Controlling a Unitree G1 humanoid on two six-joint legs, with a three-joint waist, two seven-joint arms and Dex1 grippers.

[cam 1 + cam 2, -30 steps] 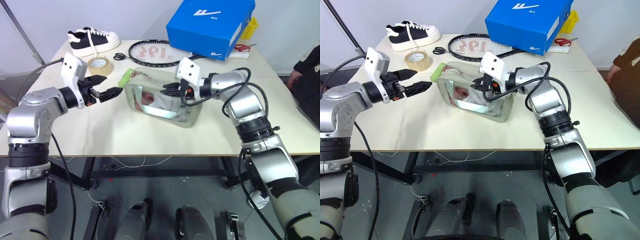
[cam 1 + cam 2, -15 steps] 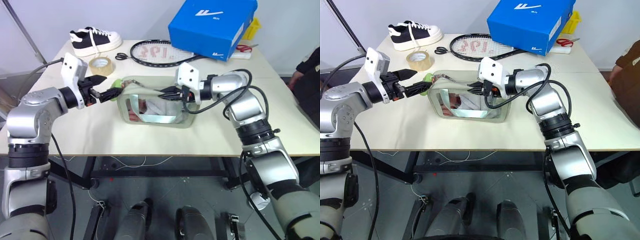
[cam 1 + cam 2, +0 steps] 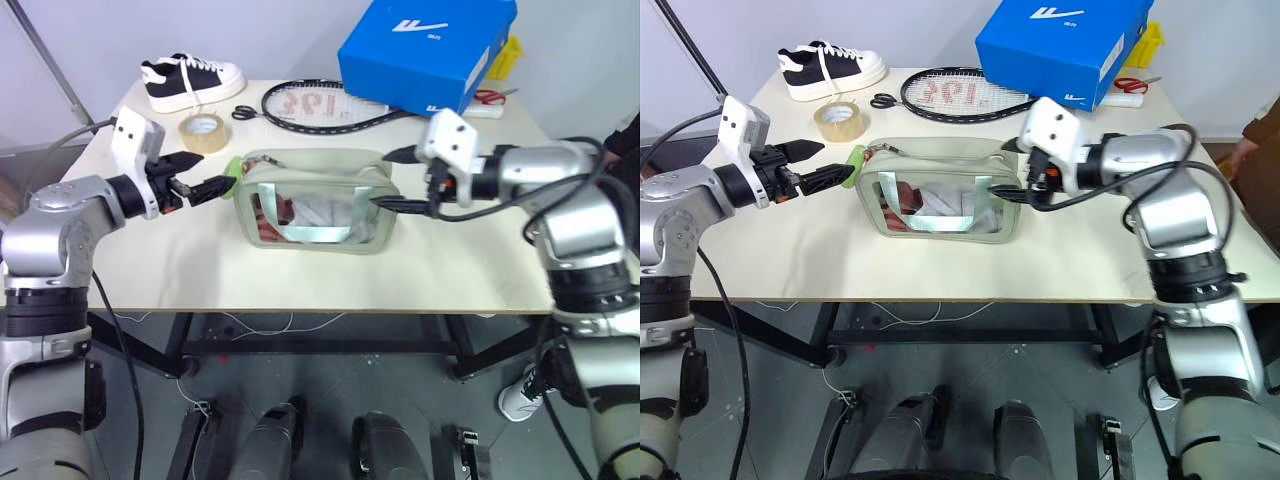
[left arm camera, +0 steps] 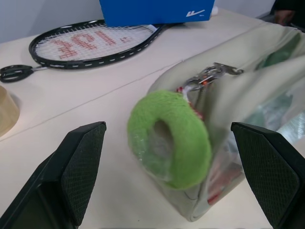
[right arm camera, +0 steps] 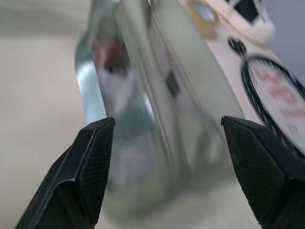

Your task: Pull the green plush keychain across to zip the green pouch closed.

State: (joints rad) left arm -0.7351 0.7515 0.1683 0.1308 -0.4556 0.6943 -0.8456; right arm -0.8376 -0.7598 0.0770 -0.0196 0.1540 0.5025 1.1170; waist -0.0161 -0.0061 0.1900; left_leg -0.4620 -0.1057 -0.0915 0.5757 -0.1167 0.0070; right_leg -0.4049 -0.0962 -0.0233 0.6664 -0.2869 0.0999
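I see the green pouch standing upright near the middle of the table, clear window facing me, red and white contents showing through. The green plush keychain hangs at the pouch's left end, clipped to the zipper by a small metal clasp.

My left gripper sits level at that end, fingers spread wide; the keychain lies between the fingers, not pinched.

My right gripper is just off the pouch's right end, fingers apart, one behind the pouch and one in front of it, holding nothing.

Behind the pouch: a tape roll, scissors, a racket, a blue shoebox, a black-and-white sneaker.
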